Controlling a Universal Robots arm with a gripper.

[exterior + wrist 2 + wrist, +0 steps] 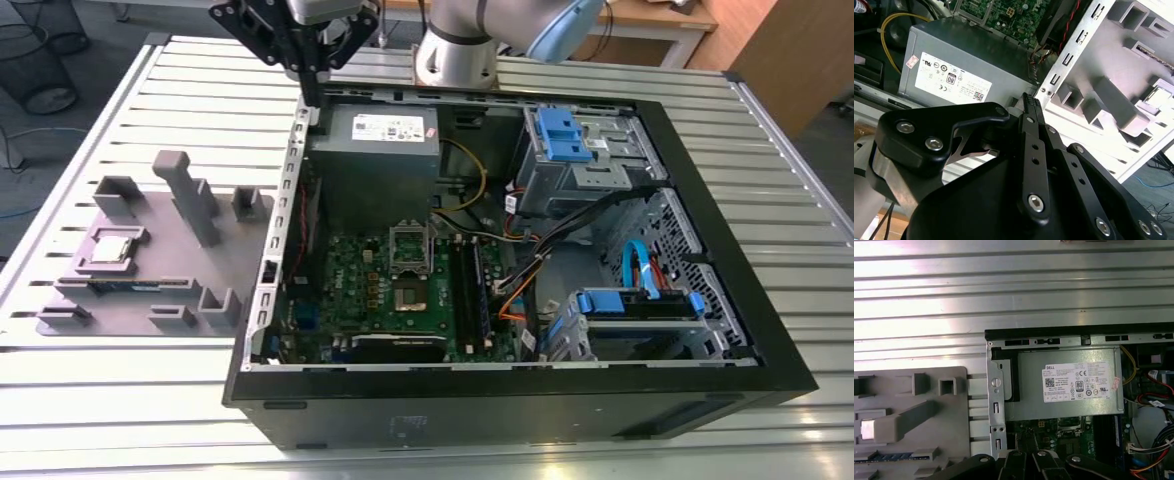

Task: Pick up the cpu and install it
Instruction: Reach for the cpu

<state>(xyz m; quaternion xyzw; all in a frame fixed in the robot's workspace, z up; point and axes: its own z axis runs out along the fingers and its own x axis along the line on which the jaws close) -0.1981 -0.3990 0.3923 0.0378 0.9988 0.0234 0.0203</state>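
Gripper: we see the gripper [311, 96] hanging at the far side of the scene, above the far corner of the computer case [747, 310] on the exterior view's left. Its tip is just over the case edge.

Gripper state: in the second wrist view the two black fingers [1032, 150] meet at their tips. We note them as closed, with nothing between them.

Cpu: the cpu [115, 247] lies flat in a recess of the grey fixture [187, 275], outside the case on the exterior view's left. We also see it as a bright square in the first wrist view [868, 429]. It is well apart from the gripper and nothing touches it.

Fixture: it rests on the slatted metal table [120, 410], just beside the case wall. Several upright grey posts stand on it. A long green memory stick [127, 287] lies in a slot on the near side of the cpu.

Power supply: the grey power supply box [378, 140] sits in the far corner of the case on the exterior view's left, just beside the gripper's tip. Its label faces up.

Motherboard: the green motherboard [360, 300] lies on the case floor, on the near side of the power supply.

Socket: the metal socket frame [410, 247] sits on the motherboard. We cannot tell whether it stands open.

Task status: the cpu is not yet picked up.
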